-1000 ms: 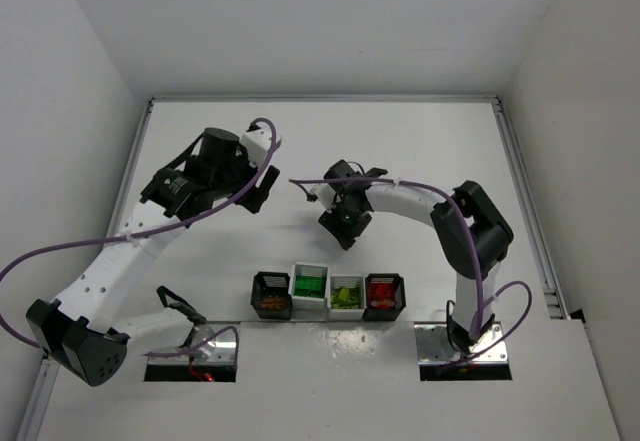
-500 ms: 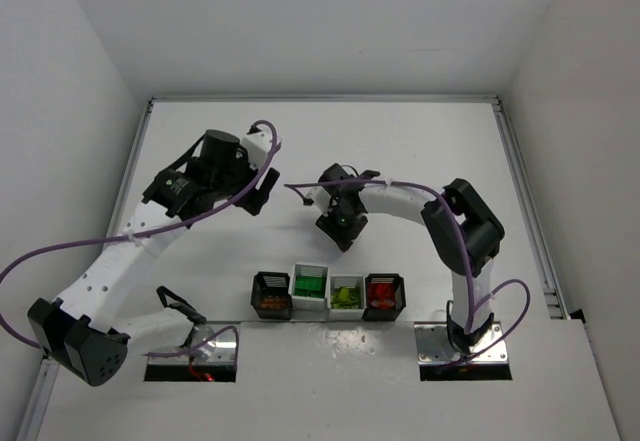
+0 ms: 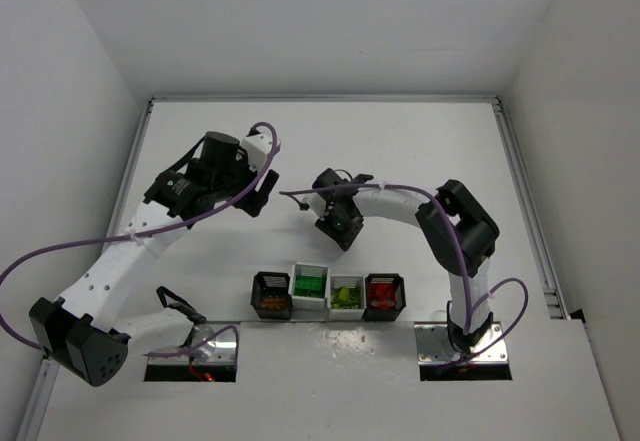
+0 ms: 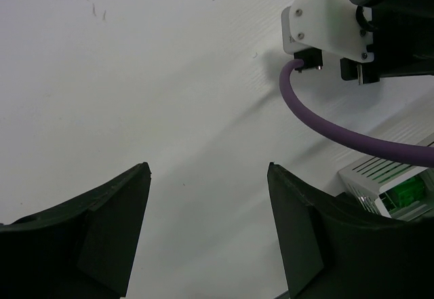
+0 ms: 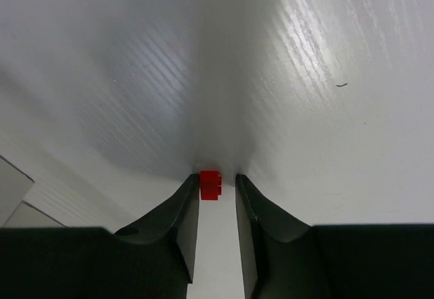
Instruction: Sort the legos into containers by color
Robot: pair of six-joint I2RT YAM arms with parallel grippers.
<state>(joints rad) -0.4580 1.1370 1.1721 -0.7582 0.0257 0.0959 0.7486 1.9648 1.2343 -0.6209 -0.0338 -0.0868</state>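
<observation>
Containers (image 3: 309, 267) (one color each); left end effector (image 4: 209, 177) wide, right end effector (image 5: 217, 177) narrow around red lego (image 5: 210, 185)

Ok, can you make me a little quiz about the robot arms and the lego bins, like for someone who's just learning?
1. True or false: the left gripper is holding a lego.
2. What colour is the small lego lying between the fingertips of the right gripper? A green, B red, C orange.
3. Fill in: the row of containers has ___ bins.

Key:
1. False. Its jaws stand open over bare table with nothing between them.
2. B.
3. Four.
</observation>
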